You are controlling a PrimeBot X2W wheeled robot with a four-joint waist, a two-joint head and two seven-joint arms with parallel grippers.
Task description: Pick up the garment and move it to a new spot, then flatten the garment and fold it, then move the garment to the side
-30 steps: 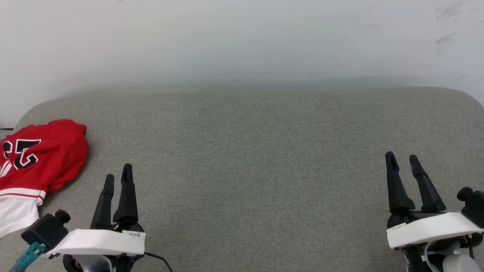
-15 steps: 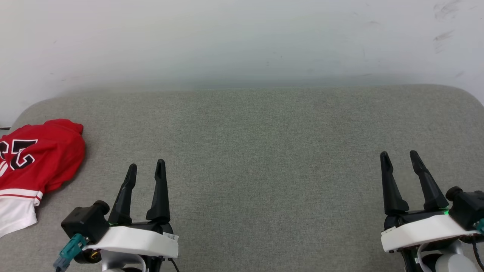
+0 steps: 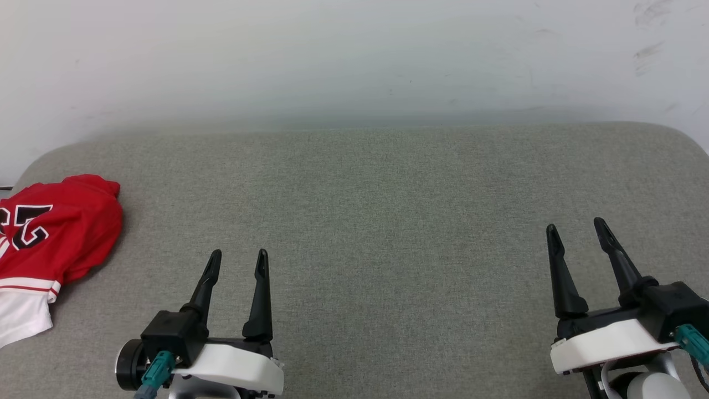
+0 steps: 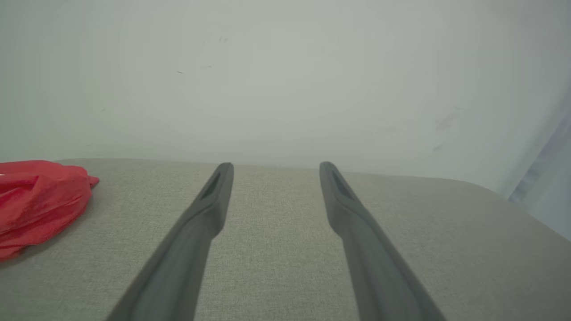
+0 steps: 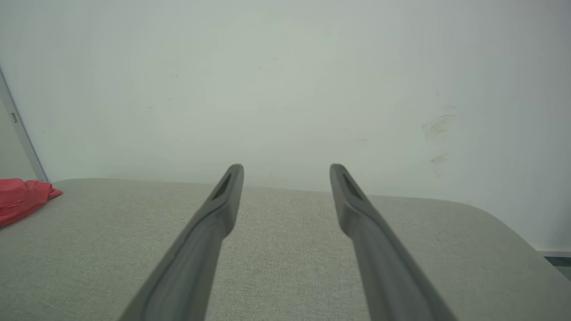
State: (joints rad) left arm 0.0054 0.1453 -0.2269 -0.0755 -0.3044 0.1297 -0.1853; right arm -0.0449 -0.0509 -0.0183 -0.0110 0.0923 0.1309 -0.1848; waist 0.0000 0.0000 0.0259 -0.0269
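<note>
Head view puts the garment [image 3: 58, 233] bunched at the pad's [image 3: 388, 194] nine-o'clock edge, about ten o'clock from the nearer left gripper [image 3: 238, 256]; right gripper [image 3: 576, 226] well apart. Both gape wide, empty.

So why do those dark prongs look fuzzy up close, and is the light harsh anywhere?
Left wrist view: the left gripper sits near the lens and blurs toward the bottom; the shirt looks sharper. Right wrist view: same blur on the right gripper. Head view: soft even light, no glare, faint shadow beside the shirt.
</note>
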